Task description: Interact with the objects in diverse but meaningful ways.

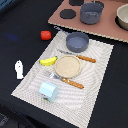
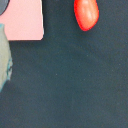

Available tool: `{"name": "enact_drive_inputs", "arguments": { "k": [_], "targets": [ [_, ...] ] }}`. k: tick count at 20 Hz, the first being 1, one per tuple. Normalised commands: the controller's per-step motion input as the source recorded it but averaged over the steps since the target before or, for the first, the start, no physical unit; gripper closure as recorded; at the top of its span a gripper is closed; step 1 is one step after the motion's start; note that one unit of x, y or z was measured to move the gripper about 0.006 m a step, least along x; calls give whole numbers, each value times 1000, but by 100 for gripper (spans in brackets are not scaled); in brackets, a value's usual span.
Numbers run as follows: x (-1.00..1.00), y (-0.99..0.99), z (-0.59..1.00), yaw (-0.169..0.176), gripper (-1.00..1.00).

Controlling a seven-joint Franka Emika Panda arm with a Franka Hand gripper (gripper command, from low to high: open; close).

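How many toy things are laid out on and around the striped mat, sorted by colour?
Red: 1, the small red toy tomato
Yellow: 1, the yellow toy banana
White: 1, the white shaker bottle
Pale blue: 1, the pale blue milk carton
Grey: 1, the grey saucepan
Tan: 1, the round tan plate
Orange-handled: 2, cutlery pieces and
Total: 8

Table (image 1: 15, 30) black. Placemat (image 1: 100, 70) off-white with fine stripes. Tomato (image 1: 45, 34) red. Banana (image 1: 48, 61) yellow. Shaker bottle (image 1: 19, 69) white. Milk carton (image 1: 48, 91) pale blue. Saucepan (image 1: 77, 41) grey. Plate (image 1: 67, 66) tan. Cutlery handles (image 1: 86, 59) orange. Toy stove (image 1: 107, 29) pinkish-brown, burners (image 1: 67, 13) black, pot (image 1: 91, 13) dark grey.
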Motion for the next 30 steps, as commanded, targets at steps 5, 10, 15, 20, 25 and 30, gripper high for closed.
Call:
{"name": "enact_drive_inputs", "arguments": {
  "k": [5, 10, 15, 20, 25, 30],
  "targets": [
    [432, -118, -74, -19, -100],
    [197, -406, -313, 5, -100],
    [-88, -429, -474, 42, -100],
    [-275, -314, -558, 79, -100],
    [-61, -47, -418, 81, -100],
    [-45, -4, -361, 94, -100]
  ]
}}
